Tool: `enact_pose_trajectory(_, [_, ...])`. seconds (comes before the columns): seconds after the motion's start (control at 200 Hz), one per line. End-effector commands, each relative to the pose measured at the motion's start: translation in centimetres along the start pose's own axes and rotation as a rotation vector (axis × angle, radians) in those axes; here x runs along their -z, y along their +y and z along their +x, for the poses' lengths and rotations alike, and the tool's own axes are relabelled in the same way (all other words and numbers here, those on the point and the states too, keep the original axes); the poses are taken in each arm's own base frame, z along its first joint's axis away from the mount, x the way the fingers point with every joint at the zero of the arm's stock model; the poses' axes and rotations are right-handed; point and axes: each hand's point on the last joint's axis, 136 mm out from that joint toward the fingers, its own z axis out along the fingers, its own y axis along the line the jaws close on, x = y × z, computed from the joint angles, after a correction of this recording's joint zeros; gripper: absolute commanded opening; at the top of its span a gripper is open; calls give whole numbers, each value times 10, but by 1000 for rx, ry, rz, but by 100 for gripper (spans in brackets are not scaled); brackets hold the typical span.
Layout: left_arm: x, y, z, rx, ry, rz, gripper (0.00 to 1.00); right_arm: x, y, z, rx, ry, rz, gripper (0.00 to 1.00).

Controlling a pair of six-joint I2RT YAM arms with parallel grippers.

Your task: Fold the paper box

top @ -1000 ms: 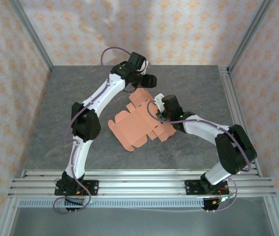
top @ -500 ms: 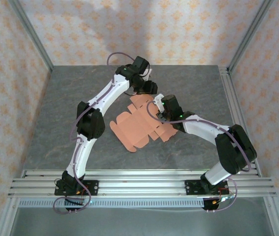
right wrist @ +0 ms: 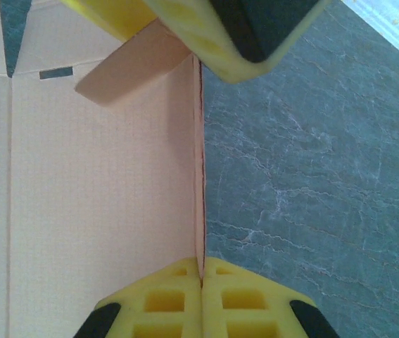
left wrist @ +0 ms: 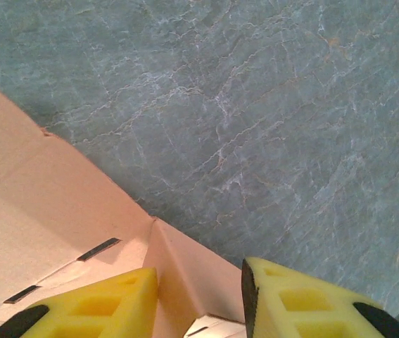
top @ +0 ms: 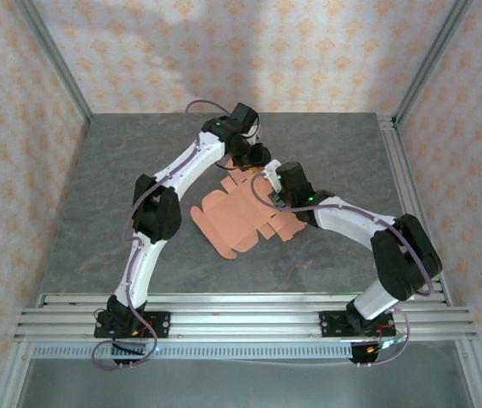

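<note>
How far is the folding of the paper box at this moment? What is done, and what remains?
Done: very little. The paper box lies mostly flat on the table, with no walls closed. In hand: the right end effector is shut on one raised side flap, and the left end effector stands open around a lifted neighbouring flap. Left: nearly all folds, and the tabs into their slots.

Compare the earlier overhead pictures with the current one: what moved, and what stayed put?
The left gripper sank a little lower over the far corner of the paper box, its jaws now open astride a raised flap. The right gripper stayed shut on an upturned edge of the box; the sheet hardly shifted.
</note>
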Motion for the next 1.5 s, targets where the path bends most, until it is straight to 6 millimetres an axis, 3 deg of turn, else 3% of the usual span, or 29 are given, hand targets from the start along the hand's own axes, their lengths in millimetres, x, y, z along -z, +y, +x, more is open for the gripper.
enact_pose_trajectory(0.0, [11,-21,0,75,-31,64,37,0,-8,-14,65,-10,76,0])
enact_pose_trajectory(0.27, [8,-24,-5,176,-61,99,26,1,-13,-17,123,-13,144,0])
enact_pose_trajectory(0.44, [6,-24,-4,183,-53,103,14,0,-12,-16,140,-3,153,0])
enact_pose_trajectory(0.536, [7,-23,-3,182,-53,97,14,-1,-12,-15,141,0,153,0])
enact_pose_trajectory(0.626, [7,-22,-2,181,-51,93,27,-1,-12,-15,144,3,156,0])
enact_pose_trajectory(0.771, [7,-23,-2,176,-51,95,32,-2,-12,-16,145,4,155,0])
enact_pose_trajectory(0.881, [9,-23,-2,171,-53,96,14,-2,-12,-17,145,5,157,0])
enact_pose_trajectory(0.991, [11,-24,-2,167,-55,95,14,-3,-12,-15,138,7,154,0])
enact_pose_trajectory(1.051, [12,-23,-2,165,-56,90,19,-3,-11,-14,136,10,152,0])
enact_pose_trajectory(1.191, [21,-17,-3,137,-84,44,45,-4,-13,-12,116,15,160,0])
enact_pose_trajectory(1.326, [47,-18,-3,82,-134,10,64,-7,-17,-10,65,19,160,0])
enact_pose_trajectory(1.491, [79,5,-3,42,-220,-84,88,-9,-21,-6,5,8,140,0])
